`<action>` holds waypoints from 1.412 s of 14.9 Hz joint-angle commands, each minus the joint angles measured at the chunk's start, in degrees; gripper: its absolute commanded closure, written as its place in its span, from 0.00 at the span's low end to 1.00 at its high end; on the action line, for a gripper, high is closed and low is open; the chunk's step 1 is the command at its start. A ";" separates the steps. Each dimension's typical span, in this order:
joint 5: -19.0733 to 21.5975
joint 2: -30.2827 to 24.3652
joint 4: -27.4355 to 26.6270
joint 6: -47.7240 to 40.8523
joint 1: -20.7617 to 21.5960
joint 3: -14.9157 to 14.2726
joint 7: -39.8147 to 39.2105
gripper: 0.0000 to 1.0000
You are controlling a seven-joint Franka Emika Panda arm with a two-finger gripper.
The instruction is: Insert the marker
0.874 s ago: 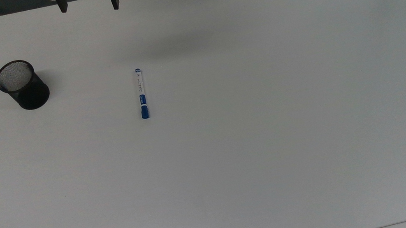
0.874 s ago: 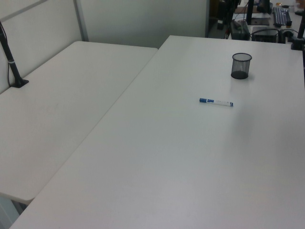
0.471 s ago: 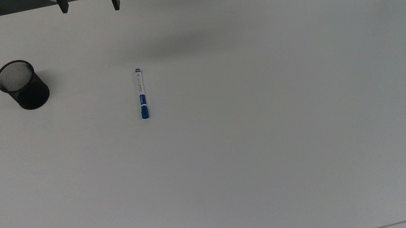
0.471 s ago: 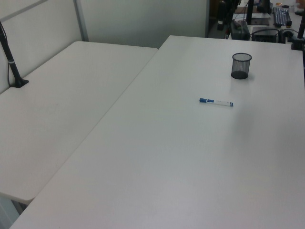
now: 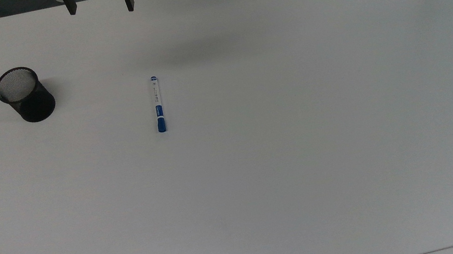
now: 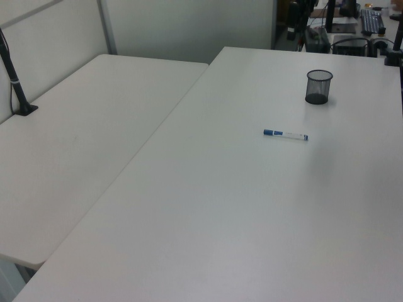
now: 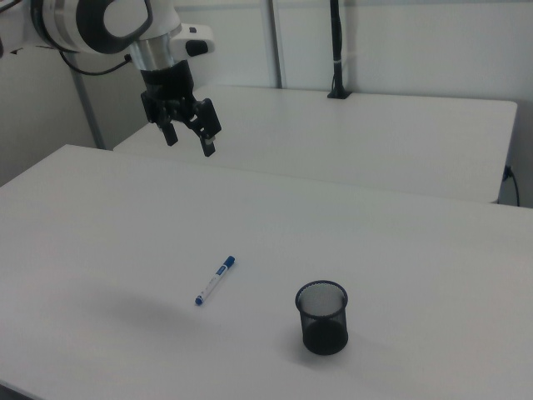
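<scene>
While your gripper (image 7: 191, 142) hangs released, high and off to the side of the marker (image 5: 158, 104), move over it and drop down — straddle the white barrel mid-length, then carry it to the mesh cup (image 5: 24, 94).

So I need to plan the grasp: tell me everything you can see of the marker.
The marker is slim, with a white barrel bearing black print, a blue band, a blue cap and a small blue end. It lies flat and alone on the white table, cap toward the top view's bottom, well apart from the black mesh cup. Nothing touches it.

Matt white table (image 5: 306, 155); black wire-mesh cup (image 5: 25, 95); smooth plastic marker (image 5: 157, 104).
</scene>
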 commanded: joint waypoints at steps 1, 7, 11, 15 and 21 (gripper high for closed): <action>-0.65 -0.57 -2.11 -0.74 -0.59 0.42 -11.38 0.00; -6.45 1.80 -6.05 0.29 -1.47 0.51 -17.51 0.00; -6.18 2.33 -16.93 16.18 -0.33 0.59 -5.42 0.00; -6.71 8.47 -19.69 25.60 0.99 1.65 0.68 0.04; -6.71 16.48 -19.25 38.00 1.26 1.91 8.86 0.22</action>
